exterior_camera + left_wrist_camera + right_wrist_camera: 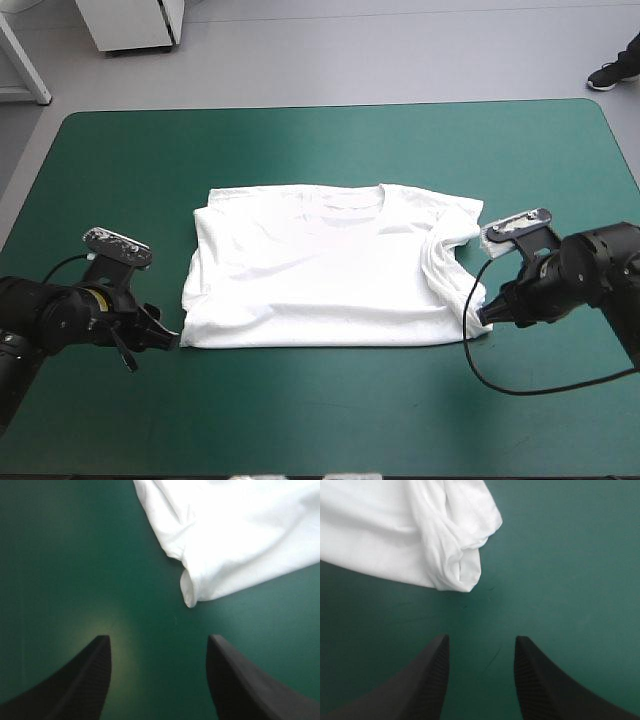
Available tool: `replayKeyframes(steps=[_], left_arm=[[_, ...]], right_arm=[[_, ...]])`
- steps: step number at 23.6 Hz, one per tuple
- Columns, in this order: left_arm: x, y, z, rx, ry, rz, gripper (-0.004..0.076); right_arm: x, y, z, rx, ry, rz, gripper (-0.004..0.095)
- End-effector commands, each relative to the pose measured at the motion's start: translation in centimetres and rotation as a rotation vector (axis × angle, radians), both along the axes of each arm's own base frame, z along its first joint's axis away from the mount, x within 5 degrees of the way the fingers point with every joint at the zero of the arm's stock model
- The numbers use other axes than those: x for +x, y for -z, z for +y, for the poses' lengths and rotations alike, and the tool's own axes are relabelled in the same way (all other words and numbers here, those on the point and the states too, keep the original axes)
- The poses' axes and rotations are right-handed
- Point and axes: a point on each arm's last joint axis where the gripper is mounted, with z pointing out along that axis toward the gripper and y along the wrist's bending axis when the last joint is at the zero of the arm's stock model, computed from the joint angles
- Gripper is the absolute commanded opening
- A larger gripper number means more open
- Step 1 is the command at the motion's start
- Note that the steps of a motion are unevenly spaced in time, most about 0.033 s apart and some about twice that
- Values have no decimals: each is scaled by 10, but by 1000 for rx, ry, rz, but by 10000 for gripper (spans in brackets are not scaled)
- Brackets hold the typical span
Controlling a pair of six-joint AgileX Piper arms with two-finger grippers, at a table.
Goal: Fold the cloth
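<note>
The white T-shirt (325,265) lies spread on the teal-green cover, folded across so its collar sits at the far edge and a straight fold runs along the near edge. My left gripper (165,338) hovers just off the shirt's near left corner, open, with that corner (192,592) a little ahead of its fingertips. My right gripper (482,315) is at the near right corner, open too, and the bunched corner (465,577) lies just ahead of its fingers. Neither gripper (157,642) (481,642) holds anything.
The teal-green cover (320,410) is bare in front of the shirt and along its sides. A white cabinet (135,22) stands on the floor beyond the far edge.
</note>
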Motion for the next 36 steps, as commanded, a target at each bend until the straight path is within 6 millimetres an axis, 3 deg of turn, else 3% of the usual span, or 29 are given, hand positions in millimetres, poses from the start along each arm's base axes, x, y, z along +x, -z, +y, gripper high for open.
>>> replayKeyframes(steps=[1, 9, 12, 15, 20, 24, 27, 30, 35, 36], left_arm=[[13, 15, -8, -38, 3, 14, 419], [51, 48, -24, -69, 9, 82, 429], [66, 74, -28, -47, 5, 158, 429], [69, 97, -29, -40, -1, 218, 429], [73, 111, -32, -67, -9, 207, 429], [71, 133, -32, -53, -18, 289, 429], [72, 137, -34, -62, -24, 297, 424], [72, 138, -36, -87, -29, 303, 333], [71, 138, -36, -82, -13, 311, -8], [70, 138, -35, -78, -9, 324, -8]], right_arm=[[-9, -7, -4, 3, 6, -69, 442], [-7, -5, -5, -7, 11, -89, 492], [-7, -5, -5, -10, 11, -99, 492], [-5, -6, -5, -11, 10, -113, 492], [-4, -7, -5, -6, 17, -129, 492], [-4, -7, -5, -3, 21, -131, 492], [-3, -6, -5, -4, 25, -134, 492], [6, 2, -3, -11, 34, -92, 491], [26, 22, 2, -25, 30, -17, 490], [34, 29, 5, -13, 30, -5, 491]])
